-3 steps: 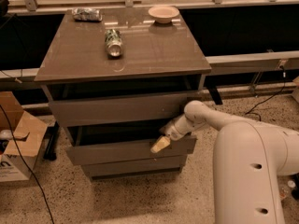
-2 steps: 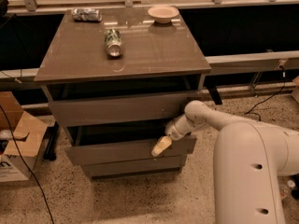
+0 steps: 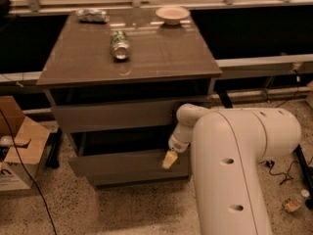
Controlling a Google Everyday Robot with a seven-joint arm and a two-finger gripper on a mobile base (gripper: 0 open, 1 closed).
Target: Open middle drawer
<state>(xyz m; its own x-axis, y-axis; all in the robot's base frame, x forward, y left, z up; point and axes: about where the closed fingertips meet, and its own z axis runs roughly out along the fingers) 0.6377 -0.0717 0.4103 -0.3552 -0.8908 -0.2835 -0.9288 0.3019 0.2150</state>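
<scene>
The middle drawer (image 3: 117, 163) stands a little further out than a second ago, the dark gap above its front panel is wider, and my gripper (image 3: 169, 159) sits lower with it, its tip in front of the panel's face, below the top edge, right of centre. I cannot tell whether my jaws are open or closed. I judge the pull should run straight out and level, since a hold off-centre could skew the drawer, and steady enough not to jolt the top drawer (image 3: 112, 116) just above or the can (image 3: 120, 45) lying on the desk (image 3: 161, 62).
</scene>
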